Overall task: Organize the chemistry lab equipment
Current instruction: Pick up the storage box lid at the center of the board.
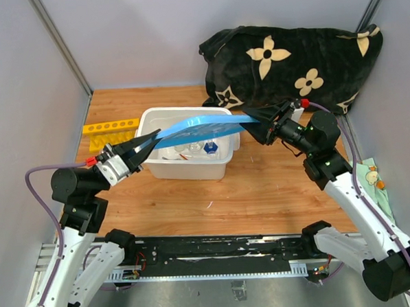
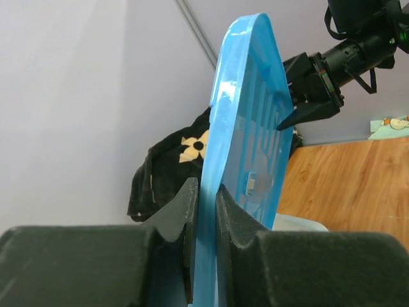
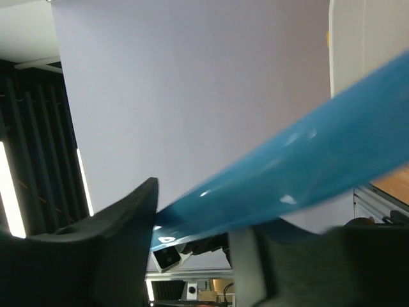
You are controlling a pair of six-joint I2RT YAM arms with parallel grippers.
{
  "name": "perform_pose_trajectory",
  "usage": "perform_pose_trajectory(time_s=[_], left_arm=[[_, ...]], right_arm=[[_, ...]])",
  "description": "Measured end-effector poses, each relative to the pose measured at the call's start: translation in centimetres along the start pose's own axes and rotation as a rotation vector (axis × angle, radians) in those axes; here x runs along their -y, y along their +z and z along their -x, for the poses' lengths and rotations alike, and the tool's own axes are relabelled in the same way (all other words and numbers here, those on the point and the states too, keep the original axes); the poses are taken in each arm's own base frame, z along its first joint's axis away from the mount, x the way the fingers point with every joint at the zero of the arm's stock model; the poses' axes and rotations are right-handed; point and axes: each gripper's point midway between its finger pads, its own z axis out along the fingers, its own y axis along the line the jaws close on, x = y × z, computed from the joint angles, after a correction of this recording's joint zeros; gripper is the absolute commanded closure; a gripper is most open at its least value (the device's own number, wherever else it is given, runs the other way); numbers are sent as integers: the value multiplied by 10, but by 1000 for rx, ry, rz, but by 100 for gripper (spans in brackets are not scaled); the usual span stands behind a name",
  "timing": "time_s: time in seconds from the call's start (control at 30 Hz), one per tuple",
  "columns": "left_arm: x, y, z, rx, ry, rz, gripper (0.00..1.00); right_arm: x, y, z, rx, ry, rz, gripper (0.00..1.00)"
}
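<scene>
- The white tub (image 1: 185, 169) sits in the middle of the wooden table (image 1: 262, 192). It is a box shape with round corners and smooth plastic walls.
- Inside the tub lie some small glass pieces (image 1: 191, 149). They are clear and shiny. One small blue cap (image 1: 211, 147) shows among them. The blue lid hides part of the inside, so I cannot tell what else is in there.
- The blue lid (image 1: 200, 128) is off the tub. It hangs in the air over the tub, tilted, with one arm at each end. It is thin, flat, glossy plastic with raised lines on one side.
- The left gripper (image 1: 153, 139) is squeezed tight on the left end of the lid. In the left wrist view its dark fingers (image 2: 182, 211) press the lid's edge from both sides.
- The right gripper (image 1: 258, 126) is at the right end of the lid. Its jaws are set apart with the lid's edge between them. I cannot tell if they are pinching it or only around it.
- The yellow tube rack (image 1: 111, 125) lies on the table just to the left of the tub, near the back. It is a long bar with a row of round holes.
- A soft black cloth (image 1: 289, 59) with cream flowers is bunched up in the back right corner.
</scene>
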Motion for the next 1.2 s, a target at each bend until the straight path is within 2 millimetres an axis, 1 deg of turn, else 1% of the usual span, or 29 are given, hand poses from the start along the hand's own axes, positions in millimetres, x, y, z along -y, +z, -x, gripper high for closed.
perform_pose_trajectory(time_s=[0.1,0.13,0.17,0.2,0.23,0.3,0.33,0.37,0.4,0.6,0.73,0.9,0.97,1.0,1.07,1.2], left_arm=[[1,0,-1,-2,-2,-3,100],[1,0,-2,-3,-3,-5,100],[2,0,-3,-5,-5,-8,99],[3,0,-5,-9,-8,-8,92],[3,-1,-7,-13,-11,-8,75],[3,-1,-9,-17,-20,-4,33],[2,-1,-10,-21,-30,3,22],[0,-1,-12,-26,-44,17,5],[-2,0,-13,-31,-61,32,1],[-9,-1,-29,-90,-169,104,1],[-15,2,-44,-170,-300,145,1],[-3,1,-58,-231,-494,152,1],[2,-4,-56,-237,-557,166,1],[2,-7,-51,-227,-591,185,1],[1,-12,-36,-190,-623,218,1],[0,-25,-19,-157,-657,273,2]], right_arm=[[-9,-4,-1,5,-4,16,90],[-10,-6,-1,8,-1,20,97],[-13,-7,-1,10,15,24,99],[-15,-9,-1,13,27,29,99],[-17,-11,-2,15,29,36,99],[-20,-13,-2,20,32,45,99],[-20,-14,-2,19,31,45,99],[-19,-15,-3,14,19,46,99],[-19,-15,-4,12,5,49,99],[-12,-15,-2,17,-47,49,99],[-15,-18,2,57,-122,69,99],[-24,-24,7,114,-244,127,99],[-23,-24,9,119,-292,154,99],[-19,-22,12,130,-329,154,99],[-9,-15,18,134,-395,151,99],[19,5,33,122,-441,99,99]])
